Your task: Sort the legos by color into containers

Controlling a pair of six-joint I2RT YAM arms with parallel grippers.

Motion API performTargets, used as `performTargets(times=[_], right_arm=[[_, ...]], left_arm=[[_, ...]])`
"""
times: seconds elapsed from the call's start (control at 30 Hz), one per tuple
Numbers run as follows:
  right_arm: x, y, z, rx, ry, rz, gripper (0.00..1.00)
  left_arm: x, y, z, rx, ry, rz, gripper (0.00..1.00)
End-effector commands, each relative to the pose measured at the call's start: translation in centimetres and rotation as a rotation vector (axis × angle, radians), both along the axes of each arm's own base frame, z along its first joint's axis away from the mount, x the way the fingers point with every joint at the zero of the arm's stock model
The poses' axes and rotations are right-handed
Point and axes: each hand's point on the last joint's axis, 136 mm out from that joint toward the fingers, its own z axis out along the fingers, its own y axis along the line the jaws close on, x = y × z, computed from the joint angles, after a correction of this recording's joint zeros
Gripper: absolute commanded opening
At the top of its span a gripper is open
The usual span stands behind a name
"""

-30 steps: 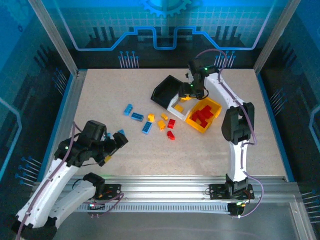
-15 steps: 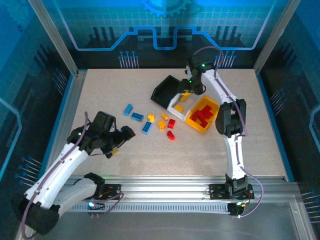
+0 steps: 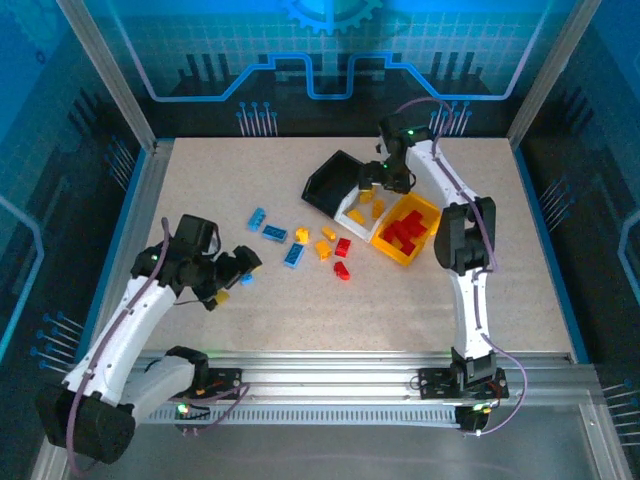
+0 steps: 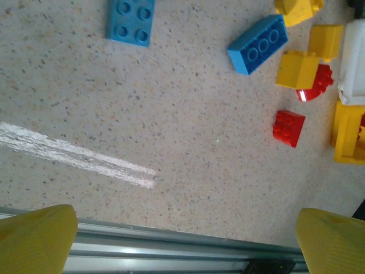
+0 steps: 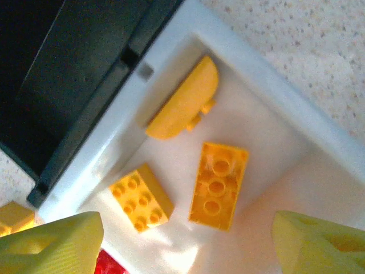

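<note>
**Op:** Where do I stand?

**Spot:** Big to small. On your speckled beige tabletop [image 3: 450,300] the three joined bins sit just R of centre. The black plastic bin [image 3: 328,185] is at the L end, and the part I can see looks bare. The white plastic bin [image 3: 350,216] is in the middle. The yellow-orange plastic bin [image 3: 396,256] is at the R end w/ a heap of red bricks [image 3: 405,228] in it.

**Op:** Grippers?

**Spot:** Your right gripper [image 5: 183,242] hangs over the white bin, fingers spread wide, nothing btwn them. Under it, inside that bin, lie a curved yellow piece [image 5: 183,100], a long yellow block [image 5: 218,185] and a studded yellow block [image 5: 141,197]. Your left gripper [image 4: 182,240] is as wide as it goes and empty. It hangs over bare table at front L, facing the leftovers.

**Op:** What's left?

**Spot:** The loose plastic legos [image 3: 300,245] lie btwn your left gripper and the bins. They incl. a flat blue plate [image 4: 130,20], a blue brick [image 4: 258,44], a yellow brick [image 4: 296,68] and a red brick [image 5: 111,267] [image 4: 288,128].

**Op:** Step?

**Spot:** My read is mid-sort: R arm at the drop end of a yellow run, L arm on approach for a pick. Blue prob. goes in black, since red and yellow have homes.

**Op:** Next?

**Spot:** Pick one brick and centre your L fingers across its short sides. Drop until they straddle it, then close. Lift your R arm clear of the bins first so the two don't meet there.
</note>
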Motion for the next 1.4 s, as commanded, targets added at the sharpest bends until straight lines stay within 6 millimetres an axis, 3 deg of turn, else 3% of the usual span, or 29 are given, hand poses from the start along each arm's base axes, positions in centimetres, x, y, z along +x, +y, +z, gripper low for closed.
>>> performTargets(times=[0.0, 0.13, 0.33, 0.63, 0.83, 1.37], right_arm=[[-2.4, -0.2, 3.7, 0.048, -0.024, -0.018, 0.79], [-6.0, 0.7, 4.2, 0.068, -0.003, 0.019, 0.79], [-10.6, 0.1, 5.5, 0.085, 0.008, 0.043, 0.79], [-16.1, -0.2, 6.3, 0.129, 0.029, 0.056, 0.77], [-18.2, 0.2, 5.5, 0.155, 0.058, 0.063, 0.76], [-21.0, -0.1, 4.6, 0.153, 0.079, 0.06, 0.76]], left_arm=[[0.1, 0.7, -1.4, 0.032, 0.047, -0.067, 0.99], [1.9, 1.8, -3.1, 0.127, 0.102, -0.121, 0.98], [5.4, 2.8, -5.0, 0.226, 0.141, -0.157, 0.86], [7.7, 3.1, -8.7, 0.291, 0.221, -0.184, 0.78], [8.5, 3.3, -10.5, 0.324, 0.268, -0.19, 0.74], [9.0, 3.7, -13.8, 0.361, 0.348, -0.172, 0.63]])
